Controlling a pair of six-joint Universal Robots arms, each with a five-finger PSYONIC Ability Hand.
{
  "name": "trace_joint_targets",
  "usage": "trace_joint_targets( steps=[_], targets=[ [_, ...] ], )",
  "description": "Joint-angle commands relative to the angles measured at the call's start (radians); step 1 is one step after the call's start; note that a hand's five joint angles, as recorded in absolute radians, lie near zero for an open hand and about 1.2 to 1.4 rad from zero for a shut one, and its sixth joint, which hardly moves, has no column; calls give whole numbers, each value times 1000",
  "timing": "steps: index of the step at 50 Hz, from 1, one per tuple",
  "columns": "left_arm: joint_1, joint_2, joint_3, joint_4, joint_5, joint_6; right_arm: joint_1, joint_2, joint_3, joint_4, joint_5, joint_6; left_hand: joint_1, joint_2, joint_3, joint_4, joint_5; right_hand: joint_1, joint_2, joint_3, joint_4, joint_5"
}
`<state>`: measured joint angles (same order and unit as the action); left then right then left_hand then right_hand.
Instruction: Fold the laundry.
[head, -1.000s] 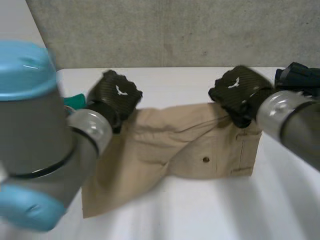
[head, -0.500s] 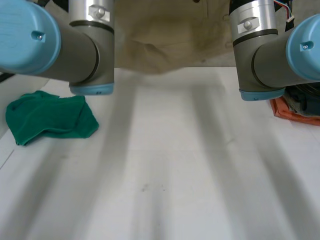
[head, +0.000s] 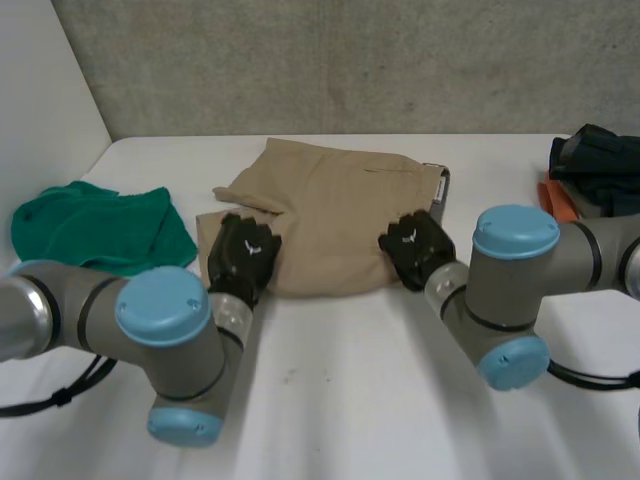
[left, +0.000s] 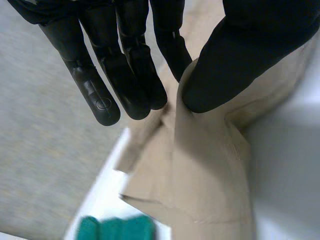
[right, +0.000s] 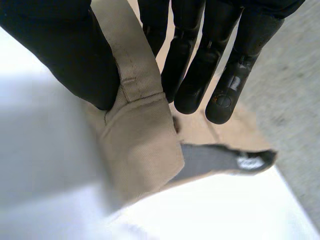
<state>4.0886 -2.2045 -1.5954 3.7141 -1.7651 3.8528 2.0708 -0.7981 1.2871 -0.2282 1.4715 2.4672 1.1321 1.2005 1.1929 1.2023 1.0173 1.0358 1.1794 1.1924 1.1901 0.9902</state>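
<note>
L robot hand (head: 245, 256), R robot hand (head: 415, 244) pinch tan cloth (head: 338, 215) (edge).

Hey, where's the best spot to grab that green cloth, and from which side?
Probably the corner nearest the tan shorts, approached from above by the left hand: the green cloth lies crumpled, and that corner sticks out flat, closest.

Left hand (left: 125, 65) pinches tan garment (left: 200, 170); green cloth (left: 115, 227) beyond.

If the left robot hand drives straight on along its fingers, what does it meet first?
The tan garment it pinches; the left robot hand points across its folded layers. Beyond, likely bare table, then the wall.
</note>
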Motion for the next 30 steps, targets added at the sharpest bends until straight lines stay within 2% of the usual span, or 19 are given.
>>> trace_joint_targets(
  steps=[1,2,3,6,9,15,22,26,30],
  targets=[
    [-5,137,-69,-94,4,-24,-21,-145,127,73,4,16,264,196,203,194,204,360,217,204,206,231],
    [-5,150,-75,-95,7,-30,-29,-176,147,78,4,39,215,147,154,145,155,360,217,204,206,231],
    [-5,179,-89,-97,15,-42,-32,-187,153,79,4,54,-227,-295,-288,-297,-287,360,217,204,206,231],
    [2,209,-103,-106,12,-56,-43,-213,176,81,0,139,-820,-888,-881,-890,-879,279,136,123,125,150],
    [24,229,-120,-131,9,-61,-63,-216,185,92,3,229,-816,-884,-877,-886,-876,279,136,123,125,150],
    [102,316,-202,-236,12,-96,-89,-216,199,145,-8,295,-789,-858,-850,-860,-849,285,142,129,131,156],
    [145,397,-288,-341,114,-362,-87,-214,201,150,-14,299,-678,-746,-739,-748,-738,288,145,132,134,159],
    [185,401,-298,-372,159,-430,-83,-211,204,152,-14,299,-631,-699,-692,-701,-691,288,145,132,134,159],
    [214,394,-293,-372,187,-441,-80,-204,208,147,-14,299,-449,-518,-510,-519,-509,288,145,132,134,159]
  ],
)
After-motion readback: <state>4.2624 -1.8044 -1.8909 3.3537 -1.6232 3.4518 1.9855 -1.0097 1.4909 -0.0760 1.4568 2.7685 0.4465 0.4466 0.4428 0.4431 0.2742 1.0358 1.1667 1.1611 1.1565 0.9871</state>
